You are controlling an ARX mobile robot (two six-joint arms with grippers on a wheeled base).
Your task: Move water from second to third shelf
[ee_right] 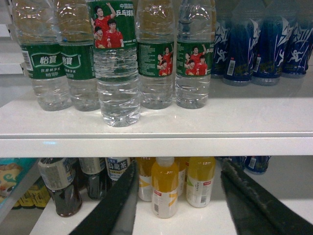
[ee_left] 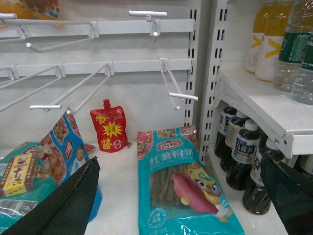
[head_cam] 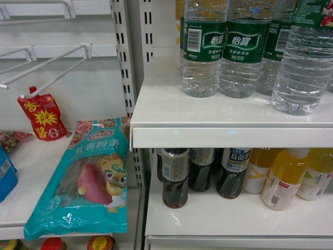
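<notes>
Both hands stood open and gripped nothing: the right hand (ee_right: 178,205) showed its two dark fingers (ee_right: 110,205) spread wide at the bottom of its wrist view, and the left hand (ee_left: 181,200) showed its dark fingers (ee_left: 63,205) likewise parted at the lower corners of its own view. Above and ahead of the right hand, the water bottle (ee_right: 116,63) stood upright on the white shelf (ee_right: 195,125), forward of its row and nearest the front edge, its green label with people in red shirts facing out. Behind and to either side of it stood more water bottles (ee_right: 155,54) alike, and further right a group of blue bottles (ee_right: 254,44). Below that shelf, level with the right hand, stood yellow juice bottles (ee_right: 165,188) between its fingers and dark drink bottles (ee_right: 61,186) to its left. In the head view the same water bottle (head_cam: 304,62) stood at the right, closest to the shelf edge. Ahead of the left hand lay a teal packet (ee_left: 183,183) flat on the lower shelf, with a red pouch (ee_left: 110,129) beyond it against the back panel and white hooks (ee_left: 176,90) overhead.
</notes>
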